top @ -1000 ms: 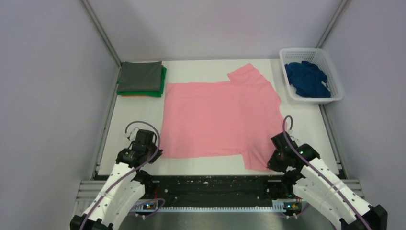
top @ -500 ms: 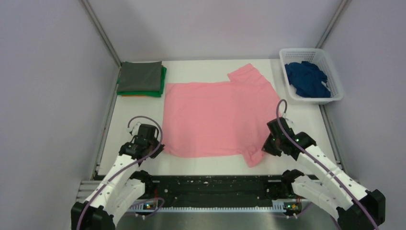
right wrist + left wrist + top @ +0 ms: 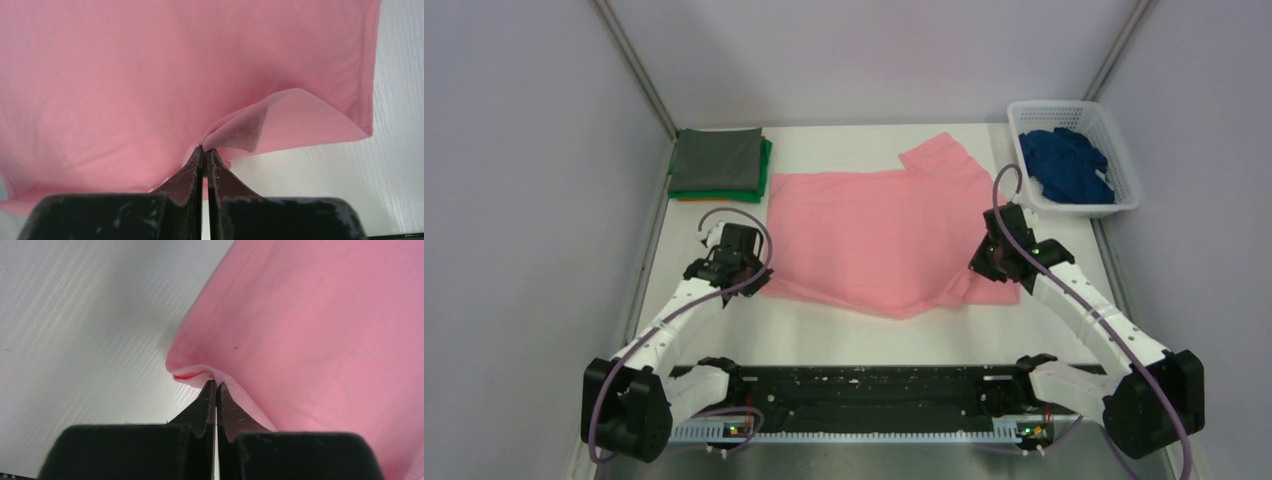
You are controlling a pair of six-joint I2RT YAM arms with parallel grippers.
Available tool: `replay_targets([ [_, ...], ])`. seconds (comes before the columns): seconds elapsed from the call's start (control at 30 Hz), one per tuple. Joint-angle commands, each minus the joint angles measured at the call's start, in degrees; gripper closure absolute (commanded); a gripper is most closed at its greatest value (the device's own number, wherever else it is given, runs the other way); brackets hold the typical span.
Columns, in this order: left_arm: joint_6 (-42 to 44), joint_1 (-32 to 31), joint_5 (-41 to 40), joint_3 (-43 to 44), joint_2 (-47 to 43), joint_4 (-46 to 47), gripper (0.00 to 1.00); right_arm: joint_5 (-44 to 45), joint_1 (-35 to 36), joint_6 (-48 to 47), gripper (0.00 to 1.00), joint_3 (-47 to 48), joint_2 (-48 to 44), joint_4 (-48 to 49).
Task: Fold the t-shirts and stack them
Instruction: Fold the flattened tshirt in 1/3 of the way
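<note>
The salmon-pink t-shirt [image 3: 879,230] lies spread on the white table, its near edge lifted and carried over the rest. My left gripper [image 3: 759,277] is shut on its near-left corner [image 3: 192,371]. My right gripper [image 3: 986,262] is shut on the near-right edge by the sleeve [image 3: 240,132]. A folded stack with the grey shirt [image 3: 716,158] on top of the green [image 3: 764,170] and orange [image 3: 714,199] ones sits at the far left. The dark blue shirt [image 3: 1064,165] lies crumpled in the basket.
The white lattice basket [image 3: 1127,165] stands at the far right corner. Grey walls and metal frame posts close in the table on the left, right and back. The black rail [image 3: 864,385] runs along the near edge.
Both grippers have moved away from the near edge toward the back, carrying the shirt's near hem with them. The near part of the shirt is now folding over the rest.
</note>
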Motion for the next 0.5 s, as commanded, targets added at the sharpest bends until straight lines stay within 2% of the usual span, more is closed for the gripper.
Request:
replay_targets([
  [0.0, 1.89, 1.3, -1.97, 4.25, 3.53, 2.9, 1.0, -1.29, -2.5, -3.53, 1.0, 4.95, 3.01, 5.51],
  [0.47, 4.09, 3.99, -1.97, 11.79, 12.79, 4.08, 1.0, -3.17, -7.0, -6.58, 1.0, 10.8, 10.56, 9.54],
])
